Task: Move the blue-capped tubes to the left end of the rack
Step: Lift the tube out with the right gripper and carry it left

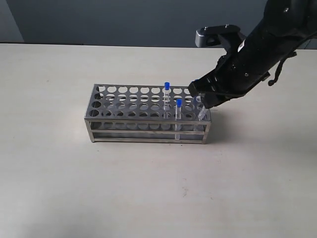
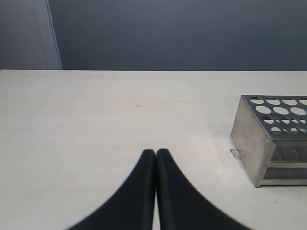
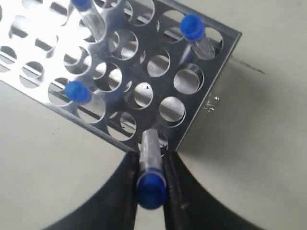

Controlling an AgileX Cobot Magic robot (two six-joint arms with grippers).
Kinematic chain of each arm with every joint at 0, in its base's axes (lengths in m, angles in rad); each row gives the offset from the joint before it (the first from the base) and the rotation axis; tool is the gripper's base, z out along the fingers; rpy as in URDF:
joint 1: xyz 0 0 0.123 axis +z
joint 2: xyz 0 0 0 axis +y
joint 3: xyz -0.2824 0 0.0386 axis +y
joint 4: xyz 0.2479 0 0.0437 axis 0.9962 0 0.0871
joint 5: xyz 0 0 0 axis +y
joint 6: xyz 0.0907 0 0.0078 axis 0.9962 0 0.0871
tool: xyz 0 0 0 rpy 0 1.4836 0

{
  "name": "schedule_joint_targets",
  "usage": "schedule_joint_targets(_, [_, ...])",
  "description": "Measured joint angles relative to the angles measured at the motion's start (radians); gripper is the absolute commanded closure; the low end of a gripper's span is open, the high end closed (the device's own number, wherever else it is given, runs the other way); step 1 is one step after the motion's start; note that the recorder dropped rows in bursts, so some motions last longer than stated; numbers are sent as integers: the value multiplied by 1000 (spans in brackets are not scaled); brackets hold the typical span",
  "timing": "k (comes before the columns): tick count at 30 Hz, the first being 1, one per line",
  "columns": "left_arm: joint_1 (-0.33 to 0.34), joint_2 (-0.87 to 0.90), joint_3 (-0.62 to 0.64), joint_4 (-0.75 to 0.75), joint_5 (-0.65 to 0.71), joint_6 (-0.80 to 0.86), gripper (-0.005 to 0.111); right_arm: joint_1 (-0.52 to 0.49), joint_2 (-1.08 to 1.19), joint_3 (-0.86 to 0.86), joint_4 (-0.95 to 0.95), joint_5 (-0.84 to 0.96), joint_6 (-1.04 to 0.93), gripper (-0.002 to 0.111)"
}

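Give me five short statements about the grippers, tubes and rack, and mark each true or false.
1. The left gripper is shut. True.
2. The left gripper holds a tube. False: it holds nothing and is over the bare table, apart from the rack.
3. The right gripper has a blue-capped tube between its fingers. True.
4. That tube sits in a hole in the middle of the rack. False: its hole is at a corner.
5. The blue-capped tubes stand at the rack's left end. False: in the exterior view, those visible stand towards the right end.
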Motion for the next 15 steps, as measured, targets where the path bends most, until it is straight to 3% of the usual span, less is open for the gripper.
schedule_joint_targets(7, [0, 0, 0, 0, 0, 0, 106, 40, -83, -76, -42, 87, -4, 108])
schedule_joint_targets(15, [0, 0, 0, 0, 0, 0, 106, 170, 10, -401, -92, 183, -19, 109])
